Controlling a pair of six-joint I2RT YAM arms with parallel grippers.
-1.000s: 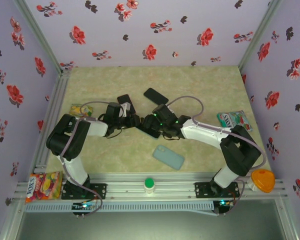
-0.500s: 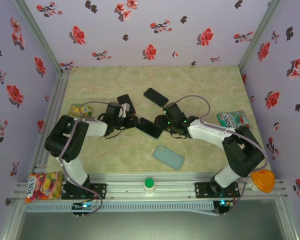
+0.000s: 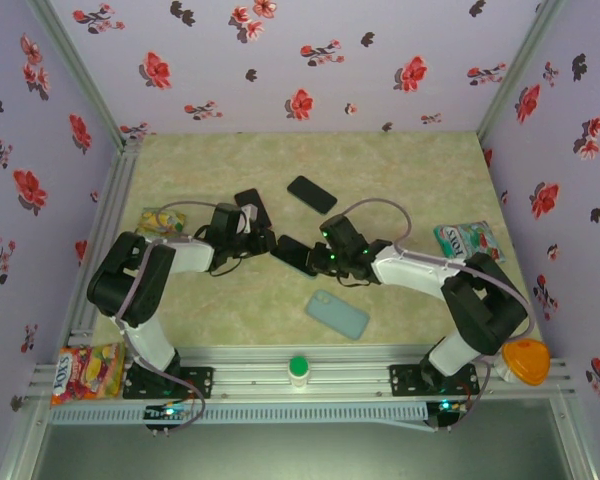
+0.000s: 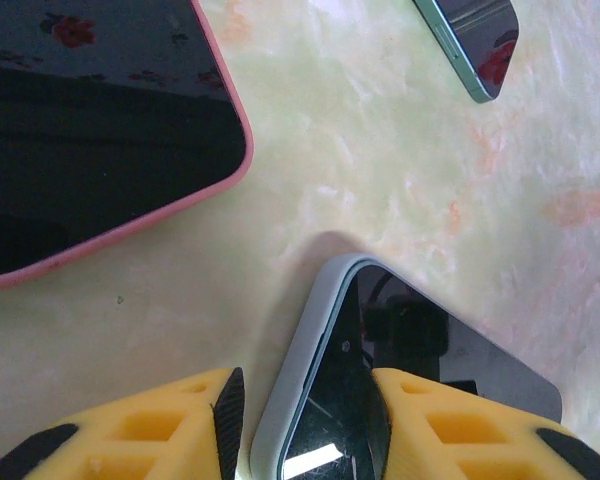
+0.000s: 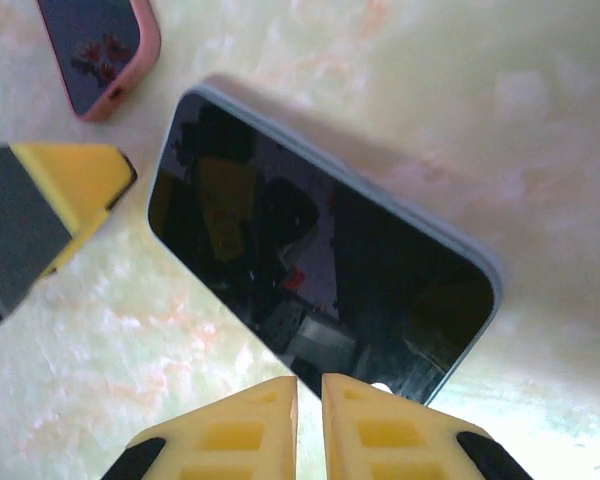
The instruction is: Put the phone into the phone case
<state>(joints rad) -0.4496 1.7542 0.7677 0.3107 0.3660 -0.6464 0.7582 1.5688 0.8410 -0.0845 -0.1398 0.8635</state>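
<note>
Two grippers bracket the grey-edged phone (image 5: pixel 320 270), flat mid-table, long axis running between them: left gripper (image 4: pixel 302 400) hovers part open at one end, right gripper (image 5: pixel 310 395) sits pinched shut at the other, phone case (image 3: pixel 337 315) nearer it.

table (image 3: pixel 420 170): marbled pale green-cream, orange-pink blotches. walls (image 3: pixel 220 60): lilac, red and black flower print. phone (image 5: pixel 320 270): black glass, pale grey-blue rim. second phone (image 4: pixel 90 130): pink case (red flowers reflected in its dark screen). third phone (image 4: pixel 475 40): teal edge. phone case (image 3: pixel 337 315): flat pale teal.
</note>
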